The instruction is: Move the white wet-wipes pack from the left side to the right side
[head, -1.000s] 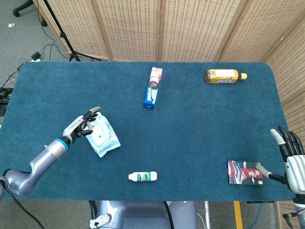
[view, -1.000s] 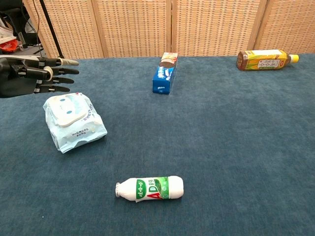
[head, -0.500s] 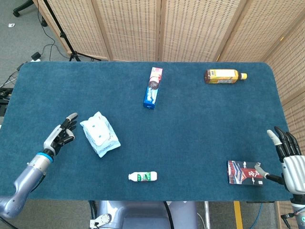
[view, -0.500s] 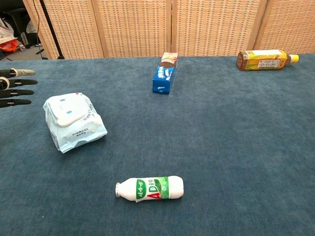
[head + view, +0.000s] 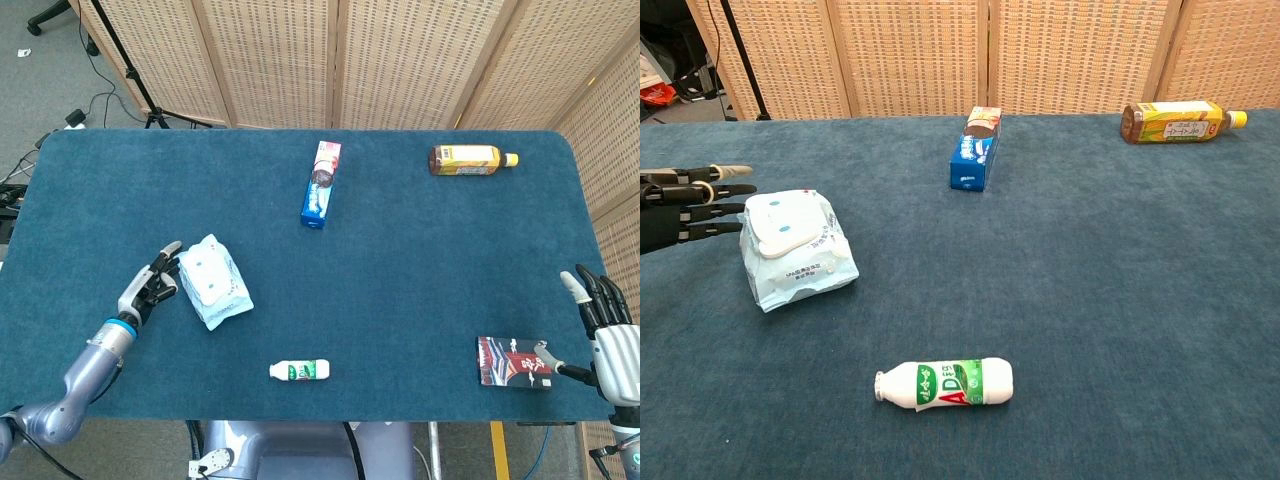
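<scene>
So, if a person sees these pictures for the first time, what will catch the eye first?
Probably the white wet-wipes pack at the left of the blue table, with the left hand right beside it, fingers extended toward it. Next, the yellow-labelled bottle lying at the far right, and the small white bottle lying near the front edge.

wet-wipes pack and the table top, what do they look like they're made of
Wet-wipes pack: looks like soft plastic film, slightly glossy, since it is crinkled and pillowy, with a stiffer-looking flip lid on top. Table top: seems covered in dark blue carpet-like fabric, matte with a fuzzy, short-pile texture.
</scene>
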Tool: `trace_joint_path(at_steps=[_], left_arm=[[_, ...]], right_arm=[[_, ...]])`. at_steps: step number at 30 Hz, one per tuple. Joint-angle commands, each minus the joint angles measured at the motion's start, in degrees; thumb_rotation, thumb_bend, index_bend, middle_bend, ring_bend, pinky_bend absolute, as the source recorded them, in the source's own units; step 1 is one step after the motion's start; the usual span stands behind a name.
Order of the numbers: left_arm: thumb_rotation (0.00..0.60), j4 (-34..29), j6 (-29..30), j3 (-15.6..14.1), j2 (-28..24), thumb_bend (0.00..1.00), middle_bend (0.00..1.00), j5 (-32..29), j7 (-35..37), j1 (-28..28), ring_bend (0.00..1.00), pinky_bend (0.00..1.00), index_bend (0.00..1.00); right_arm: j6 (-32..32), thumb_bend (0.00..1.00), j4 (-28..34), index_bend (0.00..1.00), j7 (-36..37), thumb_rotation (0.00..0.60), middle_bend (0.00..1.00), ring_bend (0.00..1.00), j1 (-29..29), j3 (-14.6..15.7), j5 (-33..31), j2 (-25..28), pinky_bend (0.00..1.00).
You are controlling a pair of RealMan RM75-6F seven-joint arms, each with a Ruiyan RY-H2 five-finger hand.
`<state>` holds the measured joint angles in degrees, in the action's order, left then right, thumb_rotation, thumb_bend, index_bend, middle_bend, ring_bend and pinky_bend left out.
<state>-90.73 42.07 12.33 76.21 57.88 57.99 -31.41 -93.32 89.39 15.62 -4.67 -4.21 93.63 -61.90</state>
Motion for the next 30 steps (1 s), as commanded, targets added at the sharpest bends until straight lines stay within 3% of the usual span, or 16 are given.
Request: trace_joint_path(at_steps=[1,17,30], left_arm=[[0.6,-0.56,0.87,1.34,1.45,1.0,0.0,-1.31,-1.93,-0.28,0.0,0.0,0.0],[0.6,-4.09,1.47,5.01,7.86,1.0,0.0,-12.28,-19.68,-6.46,0.0,0.0,0.0],[0.6,-3.05,2.76,7.16,12.94,1.0,0.0,-19.25,-29.98,-11.11,0.0,0.0,0.0]], right_arm=[[0.03,0.0,-0.03,0.0,0.03,0.6,0.0,0.0,-0.01,0.01,0.01,0.0,0.0],[0.4,0.0,0.19,0.0,-0.7,0.6,0.0,0.0,-0.17,-0.02,-0.15,-0.11,0.0],[0.52,0.0,0.28,0.0,-0.56,0.6,0.0,0.0,-0.17,-0.23,-0.64,-0.05,0.0]])
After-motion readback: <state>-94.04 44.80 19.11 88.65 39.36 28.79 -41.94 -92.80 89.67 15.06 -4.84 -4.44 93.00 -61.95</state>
